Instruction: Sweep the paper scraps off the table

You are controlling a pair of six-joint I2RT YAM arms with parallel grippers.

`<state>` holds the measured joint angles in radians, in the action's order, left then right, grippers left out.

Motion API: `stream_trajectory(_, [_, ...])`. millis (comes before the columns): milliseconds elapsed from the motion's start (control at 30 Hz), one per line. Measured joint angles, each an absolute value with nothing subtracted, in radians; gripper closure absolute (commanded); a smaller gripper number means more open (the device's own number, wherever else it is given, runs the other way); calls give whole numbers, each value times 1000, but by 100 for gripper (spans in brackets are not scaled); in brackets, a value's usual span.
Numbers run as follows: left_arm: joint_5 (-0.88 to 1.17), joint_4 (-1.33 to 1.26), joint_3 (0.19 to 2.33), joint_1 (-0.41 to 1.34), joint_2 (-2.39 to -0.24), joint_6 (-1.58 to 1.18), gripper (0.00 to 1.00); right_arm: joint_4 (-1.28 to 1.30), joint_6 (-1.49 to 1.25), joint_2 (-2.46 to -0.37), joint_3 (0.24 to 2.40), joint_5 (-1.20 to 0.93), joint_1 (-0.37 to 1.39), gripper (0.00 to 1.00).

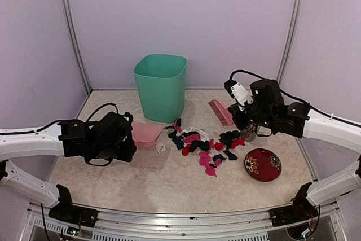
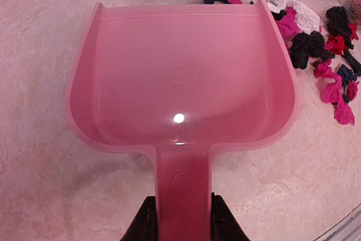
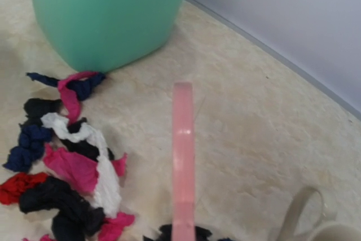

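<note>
The paper scraps point(image 1: 203, 144), black, magenta, red and white, lie in a loose pile in the middle of the table point(image 1: 141, 187). My left gripper point(image 1: 128, 137) is shut on the handle of a pink dustpan point(image 1: 145, 133), whose mouth faces the pile. In the left wrist view the pan point(image 2: 180, 77) is empty, the fingers point(image 2: 144, 221) pinch its handle, and scraps point(image 2: 316, 55) lie past its right front corner. My right gripper point(image 1: 240, 118) holds a pink brush point(image 1: 221, 112) behind the pile. In the right wrist view the brush point(image 3: 183, 162) is edge-on, with scraps point(image 3: 67, 167) to its left.
A green bin point(image 1: 161, 86) stands at the back centre, just behind the pile. A red patterned plate point(image 1: 263, 165) lies at the right front. A white cup's handle point(image 3: 302, 213) shows by the right gripper. Walls close the back and sides.
</note>
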<state>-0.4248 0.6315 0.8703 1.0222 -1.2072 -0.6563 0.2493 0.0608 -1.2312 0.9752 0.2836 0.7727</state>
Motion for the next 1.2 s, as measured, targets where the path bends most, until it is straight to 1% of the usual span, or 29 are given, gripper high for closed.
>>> stream_trajectory(267, [-435,722,870,1227,-1275,-782,100,260,130,-1346,1060,224,772,100])
stream_trajectory(467, [-454,760,867,1305,-1345,-855,100,266,215,-1509,1153,256,772,100])
stream_trajectory(700, [-455,756,831,1333,-1412,-875,100,259,322,-1671,1221,266,772,100])
stream_trajectory(833, [-453,723,821,1333,-1415,-859,100,240,382,-1741,1259,268,785,100])
stream_trajectory(1200, [-410,559,784,1261,-1466,-765,100,190,519,-1907,1366,319,873,100])
